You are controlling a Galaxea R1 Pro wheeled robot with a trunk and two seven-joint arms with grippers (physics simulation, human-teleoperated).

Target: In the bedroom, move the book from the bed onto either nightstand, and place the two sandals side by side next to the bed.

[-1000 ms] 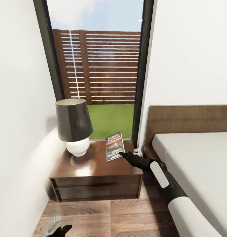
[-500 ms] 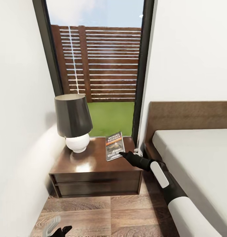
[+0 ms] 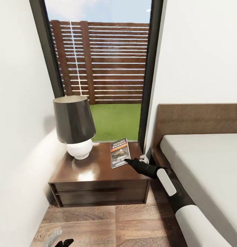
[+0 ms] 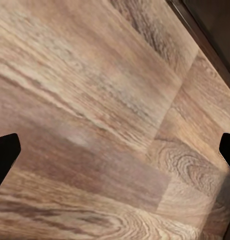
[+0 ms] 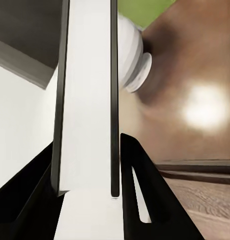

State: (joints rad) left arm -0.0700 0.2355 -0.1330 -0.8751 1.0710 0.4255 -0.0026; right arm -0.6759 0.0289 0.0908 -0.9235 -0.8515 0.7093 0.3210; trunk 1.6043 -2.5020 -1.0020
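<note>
The nightstand (image 3: 98, 171) stands on the floor (image 3: 125, 223) in the corner, the window (image 3: 101, 68) behind it and the bed (image 3: 207, 168) to its right. On it, the lamp (image 3: 74, 125) stands at the left; the right hand holds the book (image 3: 120, 152) over the nightstand. The right hand (image 3: 128, 161) meets the book's near edge. The left hand (image 3: 61, 243) hangs low over the floor, before the nightstand's left.

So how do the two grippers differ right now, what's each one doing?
The right gripper is shut on the book, its fingers clamping the book's edge over the nightstand; the left gripper is open and holds nothing. The right is raised at nightstand height, while the left hangs low over the wood floor. Both have black fingers.
</note>
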